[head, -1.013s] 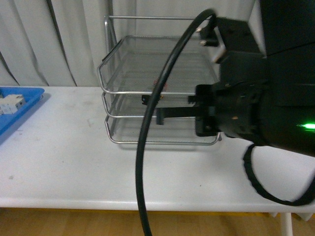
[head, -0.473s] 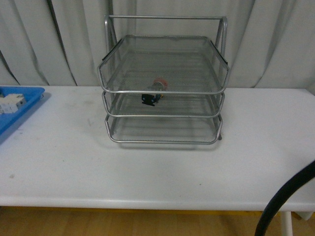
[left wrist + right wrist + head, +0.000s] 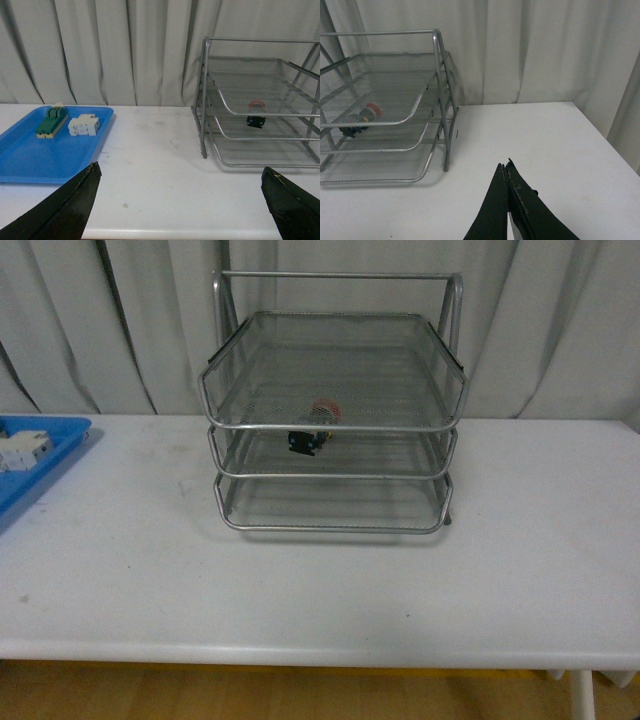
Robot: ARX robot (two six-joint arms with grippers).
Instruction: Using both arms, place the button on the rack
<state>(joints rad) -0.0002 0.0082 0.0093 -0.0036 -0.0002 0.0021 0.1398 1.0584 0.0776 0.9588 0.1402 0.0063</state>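
Fingers spread wide and empty on the left gripper (image 3: 177,200), pinched together empty on the right gripper (image 3: 506,172), button (image 3: 318,427) lying on the rack's (image 3: 330,475) middle tier, so keep both arms clear of the wire.

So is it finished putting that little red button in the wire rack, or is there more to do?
It looks done. The button lies in the middle tier of the rack, with nothing touching it. Nothing is in hand: the left tool is wide open and empty, the right tool is shut on nothing, and both are clear of the rack. Nothing seems left.
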